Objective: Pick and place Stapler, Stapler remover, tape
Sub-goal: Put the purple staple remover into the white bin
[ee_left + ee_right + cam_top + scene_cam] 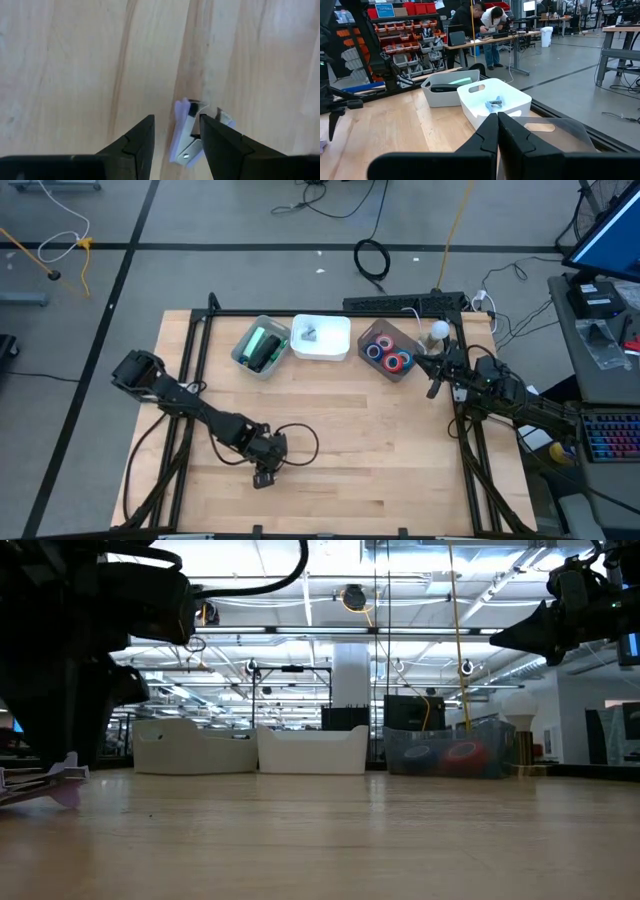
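Left claw (176, 131) straddles the staple remover (186, 134) on bare table (380, 440); right claw (497, 131) clenched.

From above, the dark left gripper (264, 472) covers the small lilac and silver staple remover (186, 134), whose right part is hidden behind a finger in its wrist view. The small grey thing (309, 334) in the white plastic bin (322, 352) is too tiny to tell.

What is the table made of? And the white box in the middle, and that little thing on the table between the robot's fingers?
The pale table looks like wood: grain and plank seams show. The white box seems smooth plastic. The small lilac staple remover appears plastic with shiny metal jaws.
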Motion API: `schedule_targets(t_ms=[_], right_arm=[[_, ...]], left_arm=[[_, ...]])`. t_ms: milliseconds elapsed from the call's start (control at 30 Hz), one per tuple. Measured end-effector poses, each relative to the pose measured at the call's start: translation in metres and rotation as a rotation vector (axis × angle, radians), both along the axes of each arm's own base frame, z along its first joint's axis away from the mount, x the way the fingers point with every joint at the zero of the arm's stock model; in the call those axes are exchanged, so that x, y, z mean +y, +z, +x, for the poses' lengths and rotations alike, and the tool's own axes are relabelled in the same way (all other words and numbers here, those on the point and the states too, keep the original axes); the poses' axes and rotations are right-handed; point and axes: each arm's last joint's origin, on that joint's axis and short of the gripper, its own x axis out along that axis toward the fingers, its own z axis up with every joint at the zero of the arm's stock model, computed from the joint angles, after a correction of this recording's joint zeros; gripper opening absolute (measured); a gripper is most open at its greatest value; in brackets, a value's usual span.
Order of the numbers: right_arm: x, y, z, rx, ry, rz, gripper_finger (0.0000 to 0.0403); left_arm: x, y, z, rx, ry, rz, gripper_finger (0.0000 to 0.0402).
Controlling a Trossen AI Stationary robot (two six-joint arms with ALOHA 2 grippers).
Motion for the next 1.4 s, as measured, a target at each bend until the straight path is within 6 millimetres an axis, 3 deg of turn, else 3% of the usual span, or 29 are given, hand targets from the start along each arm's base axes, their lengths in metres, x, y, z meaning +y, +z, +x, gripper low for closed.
schedule_targets(t_ms=[800,1167,1400], right_arm=[[0.0000,0.0000,0.0000,0.000,0.000,0.000,0.0000],[0.0000,0.0000,0.0000,0.000,0.000,0.000,0.0000],[0.0000,0.0000,0.0000,0.000,0.000,0.000,0.0000]], left_arm=[[0.0018,-0.0012,-0.0015,-0.001,-0.041,0.047,0.0156],[0.0004,-0.0003,0.0005,-0.024,-0.043,0.033,0.0052],[-0.0013,-0.0002,-0.0001,-0.028,-0.060,0.034,0.0012]])
